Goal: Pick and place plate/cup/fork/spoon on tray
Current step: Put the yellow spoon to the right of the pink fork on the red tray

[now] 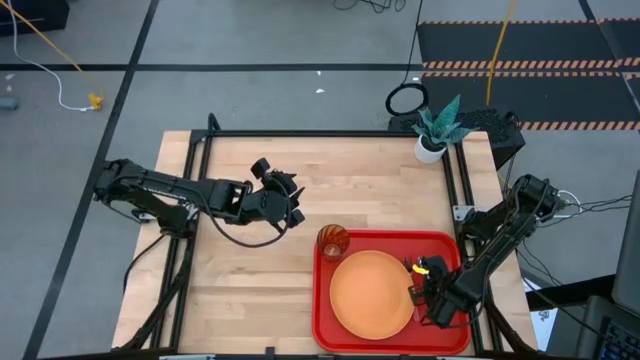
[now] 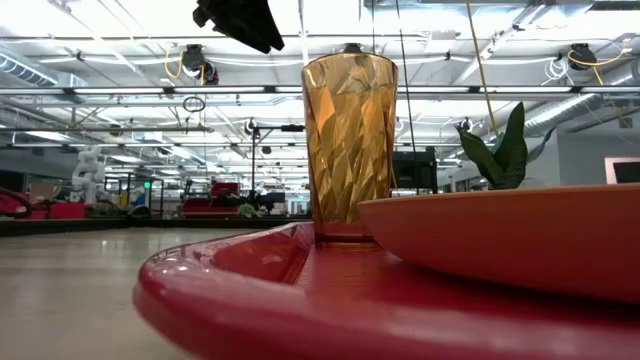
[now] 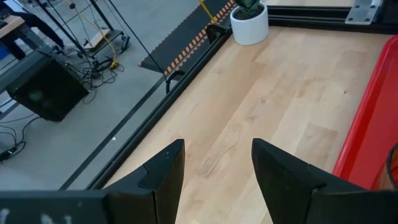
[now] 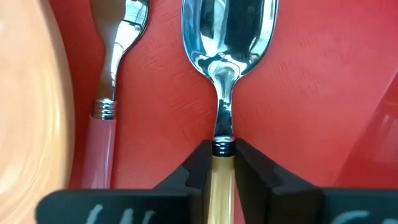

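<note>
Both arms in view: right gripper (image 4: 219, 163) clamped on spoon (image 4: 224, 74) over tray (image 1: 330, 330), beside fork (image 4: 109, 106) and plate (image 1: 370, 293); left gripper (image 3: 217, 168) apart above tabletop (image 1: 250, 290).

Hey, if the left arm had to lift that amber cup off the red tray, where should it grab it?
Grip the translucent amber faceted tumbler around its mid-wall, coming in level from the open wooden table side. It stands upright in the red plastic tray's corner; the round orange plate crowds its other side.
</note>
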{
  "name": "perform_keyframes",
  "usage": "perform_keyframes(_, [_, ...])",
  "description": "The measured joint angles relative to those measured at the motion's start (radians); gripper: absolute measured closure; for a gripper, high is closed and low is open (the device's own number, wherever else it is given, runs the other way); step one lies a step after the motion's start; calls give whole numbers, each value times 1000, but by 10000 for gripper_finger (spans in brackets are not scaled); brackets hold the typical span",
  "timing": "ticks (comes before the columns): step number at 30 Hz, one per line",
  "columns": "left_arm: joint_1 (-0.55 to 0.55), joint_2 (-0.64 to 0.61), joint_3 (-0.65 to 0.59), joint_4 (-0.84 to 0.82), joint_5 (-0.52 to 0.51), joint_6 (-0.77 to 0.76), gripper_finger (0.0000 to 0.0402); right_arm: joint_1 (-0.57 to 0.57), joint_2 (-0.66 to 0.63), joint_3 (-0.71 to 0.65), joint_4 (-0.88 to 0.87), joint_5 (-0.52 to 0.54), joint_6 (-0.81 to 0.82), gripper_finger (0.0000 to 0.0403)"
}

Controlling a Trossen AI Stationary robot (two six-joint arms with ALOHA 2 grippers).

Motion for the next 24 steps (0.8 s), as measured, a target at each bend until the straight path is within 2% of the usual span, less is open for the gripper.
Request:
perform_keyframes(8, [0,0,0,0,0,0,211,-6,-8,0,-26,-2,-11,326])
perform_keyframes(16, [0,0,0,0,0,0,211,7,-68,0,0,-3,-49,326])
perform_keyframes(24, [0,0,0,0,0,-8,211,81,-88,0,64,-123,-21,326])
